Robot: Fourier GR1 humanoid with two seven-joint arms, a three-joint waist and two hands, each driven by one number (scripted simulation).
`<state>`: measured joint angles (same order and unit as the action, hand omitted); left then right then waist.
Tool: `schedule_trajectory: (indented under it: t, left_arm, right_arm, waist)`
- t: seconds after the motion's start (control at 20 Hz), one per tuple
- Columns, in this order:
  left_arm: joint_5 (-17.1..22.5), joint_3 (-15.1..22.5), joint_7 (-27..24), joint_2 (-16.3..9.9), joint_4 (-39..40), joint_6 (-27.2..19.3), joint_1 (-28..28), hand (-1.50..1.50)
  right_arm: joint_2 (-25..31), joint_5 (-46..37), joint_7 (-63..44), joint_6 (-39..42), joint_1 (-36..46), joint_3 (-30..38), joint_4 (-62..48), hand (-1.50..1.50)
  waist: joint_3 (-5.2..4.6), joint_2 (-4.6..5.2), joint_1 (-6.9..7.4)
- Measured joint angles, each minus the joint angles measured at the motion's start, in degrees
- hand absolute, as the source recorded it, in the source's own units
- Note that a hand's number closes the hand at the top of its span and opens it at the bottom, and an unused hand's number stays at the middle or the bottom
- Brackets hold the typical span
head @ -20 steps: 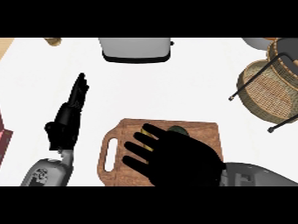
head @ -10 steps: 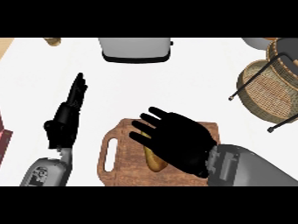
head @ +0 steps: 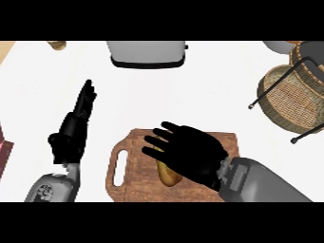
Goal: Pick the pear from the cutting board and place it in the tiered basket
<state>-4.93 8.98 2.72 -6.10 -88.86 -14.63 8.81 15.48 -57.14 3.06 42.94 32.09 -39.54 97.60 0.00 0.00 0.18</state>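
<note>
Yellow-brown pear [head: 167, 174] lying on brown wooden cutting board [head: 126, 153] with handle slot, partly hidden beneath black right hand [head: 189, 151]; fingers [head: 153, 141] spread over it, not visibly curled round it. Black left hand [head: 73, 127] resting left of the board, fingers straight. Woven wire-framed tiered basket [head: 298, 97] far right on white desk [head: 206, 90].

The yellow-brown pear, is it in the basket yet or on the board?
On the board. The yellow-brown pear lies on the brown wooden cutting board, partly under the black right hand.
</note>
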Motion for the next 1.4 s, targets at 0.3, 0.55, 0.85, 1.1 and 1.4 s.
schedule_trajectory:
  t: [0.3, 0.55, 0.85, 1.1, 1.4]
  left_arm:
    - [-0.26, -1.17, -0.65, 0.16, 0.14, 1.52, -0.51, 0.00]
    - [-0.53, -2.67, -0.36, 0.26, 0.64, 2.53, 0.73, 0.00]
    - [-1.87, -2.49, -0.96, 1.89, 1.69, 2.35, 0.88, 0.00]
    - [-2.75, -2.97, -0.19, 2.84, 2.13, 2.09, 2.13, 0.00]
    - [-2.60, -3.44, -0.69, 2.44, 0.27, 3.65, -0.34, 0.00]
  right_arm:
    - [-2.90, -3.00, 3.21, 1.62, 0.22, 1.60, -2.34, -1.50]
    - [-5.71, -6.13, 4.19, 2.62, -0.79, 1.64, -3.88, -1.50]
    - [-7.78, -10.12, 6.27, 0.72, -1.54, 1.67, -8.13, -1.50]
    - [-9.29, -13.32, 7.49, -0.32, -2.68, 1.71, -10.14, -1.50]
    - [-11.50, -16.20, 8.52, -2.10, -3.99, 2.34, -12.91, -1.50]
  waist:
    - [-0.01, -0.01, 0.01]
    - [-0.01, -0.02, -0.03]
    - [-0.01, 0.00, -0.02]
    - [-0.01, 0.01, -0.07]
    - [-0.01, -0.02, 0.00]
